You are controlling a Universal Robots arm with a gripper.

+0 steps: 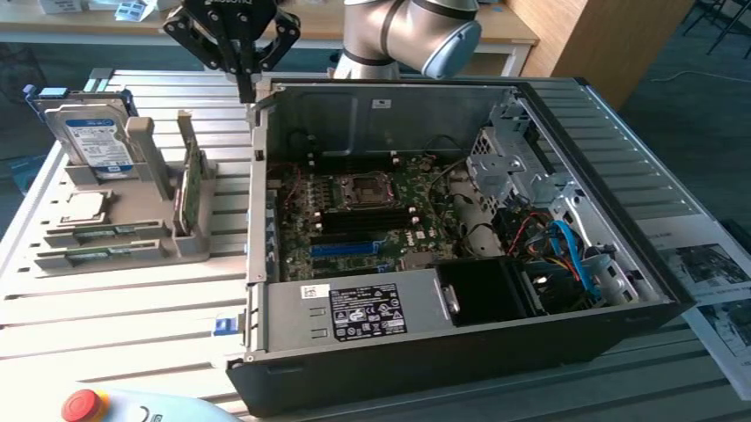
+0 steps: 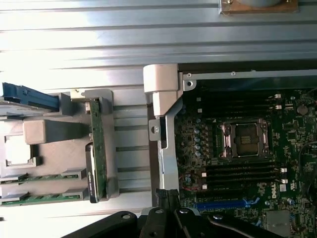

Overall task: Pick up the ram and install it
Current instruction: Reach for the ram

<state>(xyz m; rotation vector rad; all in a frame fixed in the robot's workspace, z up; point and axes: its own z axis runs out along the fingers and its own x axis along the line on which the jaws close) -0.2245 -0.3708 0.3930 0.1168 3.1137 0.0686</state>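
Hovering by the computer case's (image 1: 470, 352) back corner with the tool (image 1: 244, 88) pinched together on nothing — with the ram (image 1: 188, 192) parked on edge in the gray rack (image 1: 153, 251), off toward the exterior view's left, long side running toward the case wall.

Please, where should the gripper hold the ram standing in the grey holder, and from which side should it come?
Take the ram by its top long edge, near the middle, coming straight down from above and clamping its two flat faces. It stands on edge in the grey holder, which covers its lower part, so probably only the top is free.
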